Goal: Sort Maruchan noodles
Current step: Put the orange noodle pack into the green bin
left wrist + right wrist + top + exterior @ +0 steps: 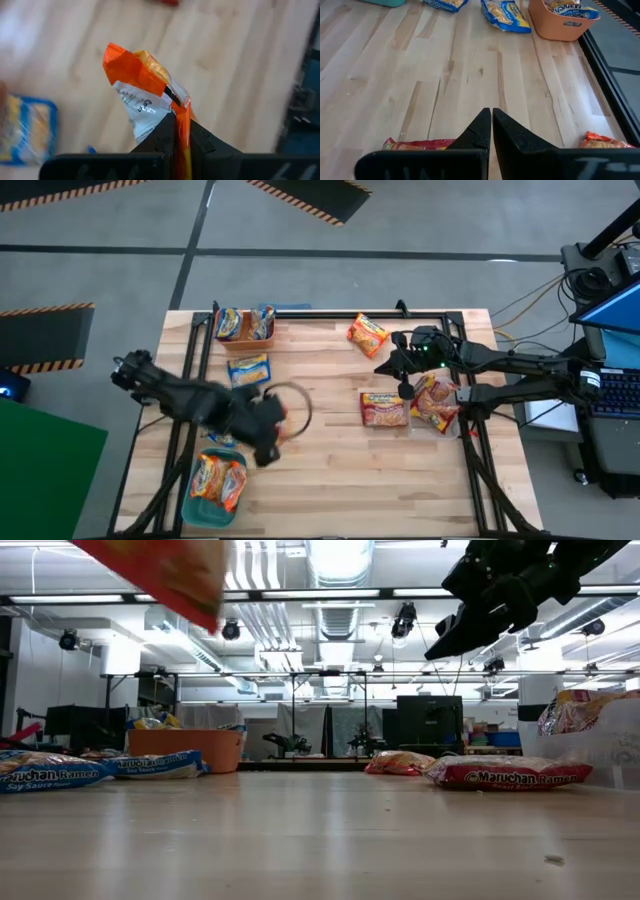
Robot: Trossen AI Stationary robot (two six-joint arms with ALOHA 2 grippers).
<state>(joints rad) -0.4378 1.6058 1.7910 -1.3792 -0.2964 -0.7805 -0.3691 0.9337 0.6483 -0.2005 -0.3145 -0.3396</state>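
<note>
My left gripper hangs over the table's left half, above bare wood, and is shut on an orange Maruchan noodle packet. The low view shows that packet high above the tabletop. My right gripper waits shut in the air over the right half, touching nothing. Below it a red packet and an orange packet lie flat on the wood. A blue packet lies flat near the orange bin. My left gripper pinches the orange packet between its two fingers at one edge. The fingers slant steeply down from above. The rest of the packet sticks out beyond the fingertips, crumpled and lifted clear of the table.
The orange bin holds blue packets and the teal bin holds orange ones. A white container with a red packet stands at the right. Bare wood lies in the table's middle and near side. Black frame rails border the table.
</note>
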